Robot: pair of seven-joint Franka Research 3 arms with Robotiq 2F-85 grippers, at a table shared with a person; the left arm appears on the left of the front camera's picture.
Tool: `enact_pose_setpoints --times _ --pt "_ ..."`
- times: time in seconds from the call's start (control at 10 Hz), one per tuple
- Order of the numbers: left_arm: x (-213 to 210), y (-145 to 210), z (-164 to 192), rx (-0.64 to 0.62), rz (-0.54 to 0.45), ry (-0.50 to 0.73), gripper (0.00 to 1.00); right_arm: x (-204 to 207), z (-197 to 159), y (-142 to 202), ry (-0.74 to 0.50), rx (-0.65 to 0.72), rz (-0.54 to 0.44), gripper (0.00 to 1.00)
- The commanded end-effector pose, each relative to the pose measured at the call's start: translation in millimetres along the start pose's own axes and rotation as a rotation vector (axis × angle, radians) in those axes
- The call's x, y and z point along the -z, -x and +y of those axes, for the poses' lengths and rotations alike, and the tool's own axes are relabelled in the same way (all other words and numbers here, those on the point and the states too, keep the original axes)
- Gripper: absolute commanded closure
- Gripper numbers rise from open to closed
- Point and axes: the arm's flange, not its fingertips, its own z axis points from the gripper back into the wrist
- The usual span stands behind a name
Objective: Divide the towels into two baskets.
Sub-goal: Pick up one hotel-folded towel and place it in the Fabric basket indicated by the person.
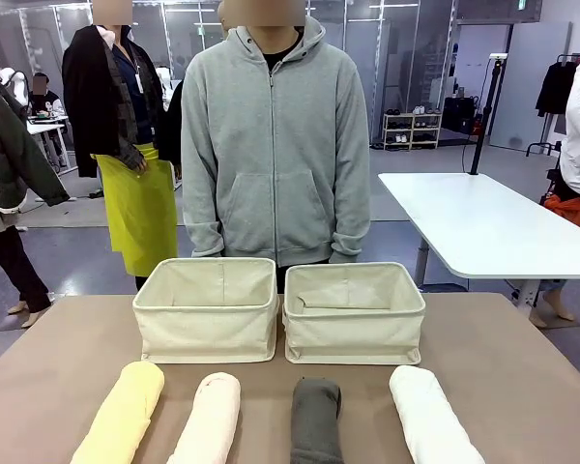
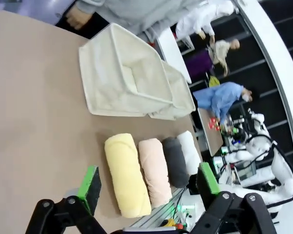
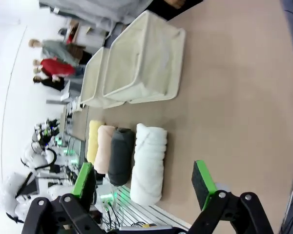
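Four towels are lying in a row before two baskets. The left gripper and right gripper are both gaping wide, gripping nothing.

We can read no text, label, brand, number or sign in these views. Any print in the far background is too small and blurred for us to make out.
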Motion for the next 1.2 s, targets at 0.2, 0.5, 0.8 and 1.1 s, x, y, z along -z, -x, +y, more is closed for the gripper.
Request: enact_pose_setpoints --times 0.2,0.5,0.8,1.1 --pt "-13.2 8.0 -0.3 0.011 -0.043 -0.028 0.0 -22.3 5.0 9.2 0.011 0.002 -0.034 0.0" --pt "-16.2 7.3 6.4 -0.023 -0.04 -0.022 0.0 -25.9 -5.7 8.2 0.014 0.018 -0.042 0.0" --pt "-16.2 7.3 6.4 -0.023 -0.04 -0.022 0.0 -25.9 -5.7 8.2 0.014 0.018 -0.042 0.0" --pt "-16.2 7.3 6.4 -0.023 -0.04 -0.022 0.0 -25.9 -5.7 8.2 0.014 0.018 -0.042 0.0"
